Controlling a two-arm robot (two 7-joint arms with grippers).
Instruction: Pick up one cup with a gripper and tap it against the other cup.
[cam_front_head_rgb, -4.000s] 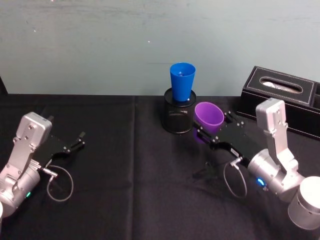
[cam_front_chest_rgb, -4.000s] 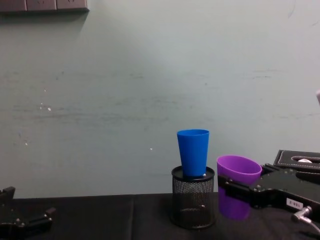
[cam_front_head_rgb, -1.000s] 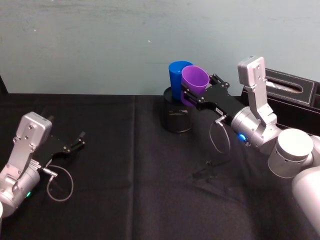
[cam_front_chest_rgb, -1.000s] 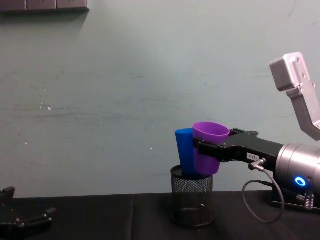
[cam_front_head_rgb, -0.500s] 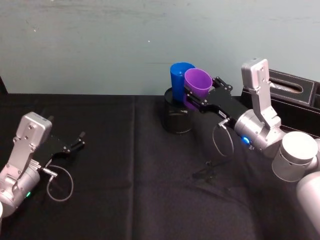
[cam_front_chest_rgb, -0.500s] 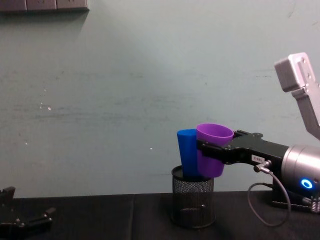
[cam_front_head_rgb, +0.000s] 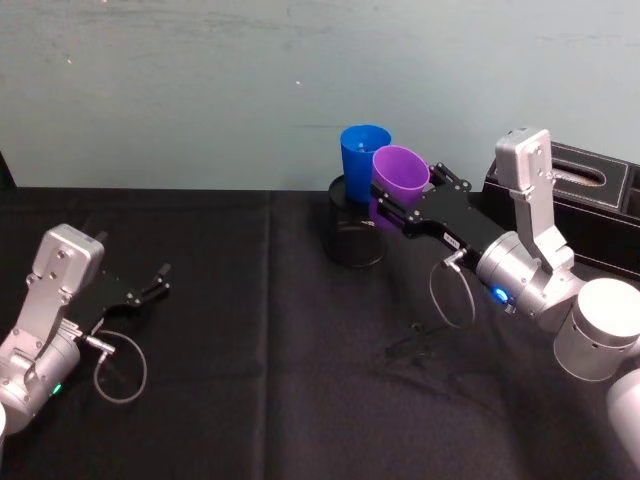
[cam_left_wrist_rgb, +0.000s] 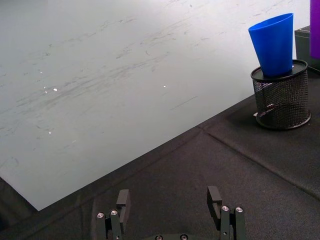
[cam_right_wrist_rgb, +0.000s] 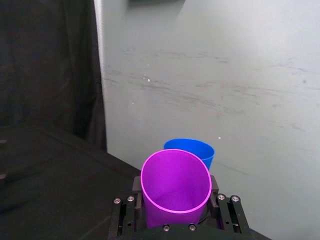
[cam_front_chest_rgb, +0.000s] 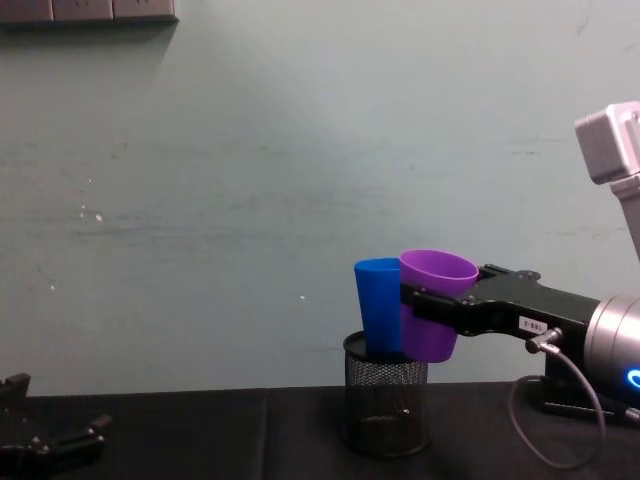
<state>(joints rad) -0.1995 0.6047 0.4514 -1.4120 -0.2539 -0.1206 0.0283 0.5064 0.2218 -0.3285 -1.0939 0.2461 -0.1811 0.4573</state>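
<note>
The right pincer (cam_front_head_rgb: 393, 200) is clamped around the purple cup (cam_front_head_rgb: 400, 170), one black finger (cam_right_wrist_rgb: 137, 184) on each side of its wall just under the rim, and holds it upright and clear of the counter (cam_front_head_rgb: 250, 350), mouth open upward. Its silver-grey arm reaches in from the robot's right with a blue ring light glowing (best seen from the head). The purple cup sits just off the right side of the blue cup (cam_front_head_rgb: 362, 155). In the chest view the purple wall (cam_front_chest_rgb: 436, 340) overlaps the blue one (cam_front_chest_rgb: 378, 305), but they are not touching. The blue cup stands upright with its base set in the top of a black mesh pen holder (cam_front_head_rgb: 350, 240) near the back of the counter by the pale wall. A black tissue box (cam_front_head_rgb: 590, 175) lies beyond the right arm. Well away on the robot's left, the left pincer (cam_front_head_rgb: 152, 283) rests low over the counter, its fingers (cam_left_wrist_rgb: 122, 200) spread apart and holding nothing.
</note>
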